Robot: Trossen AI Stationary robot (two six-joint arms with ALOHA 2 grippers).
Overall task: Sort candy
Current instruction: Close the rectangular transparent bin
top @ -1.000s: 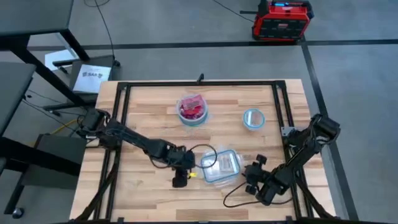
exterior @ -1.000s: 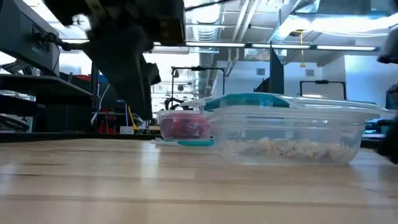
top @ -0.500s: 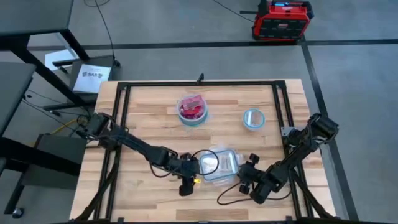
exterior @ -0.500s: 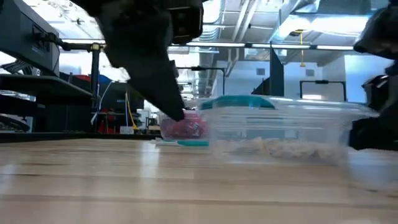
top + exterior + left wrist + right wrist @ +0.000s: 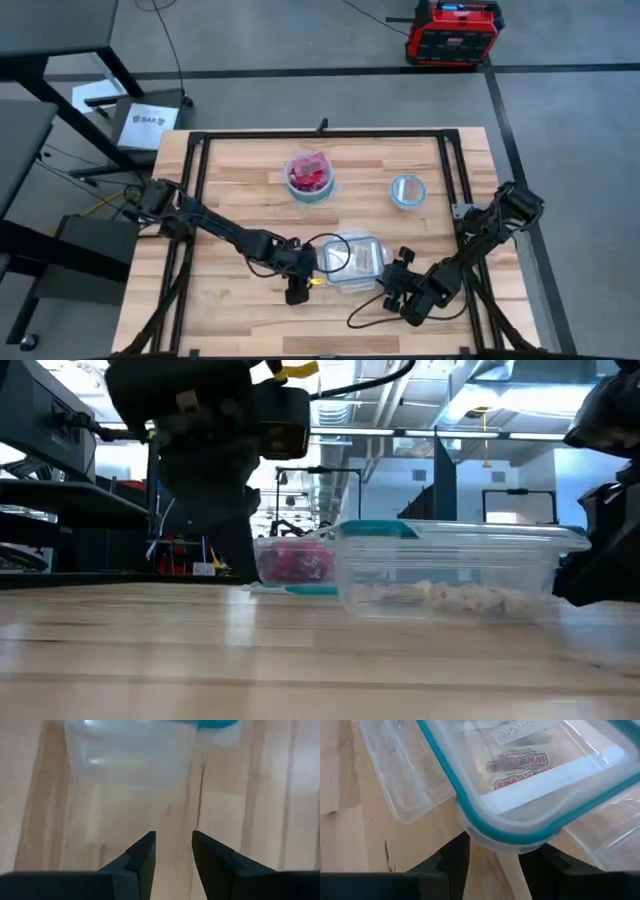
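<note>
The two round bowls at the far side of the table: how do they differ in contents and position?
The left bowl holds a heap of red candy; the right bowl looks empty from above. The left bowl appears larger and sits near the table's middle, the right bowl nearer the right edge. The low view shows the left bowl behind the rectangular tub. Both are clear, with bluish rims, and neither is touched by a gripper.

Tub (image 5: pixel 355 262) sits between both hands, bowls (image 5: pixel 311 177) behind.
</note>
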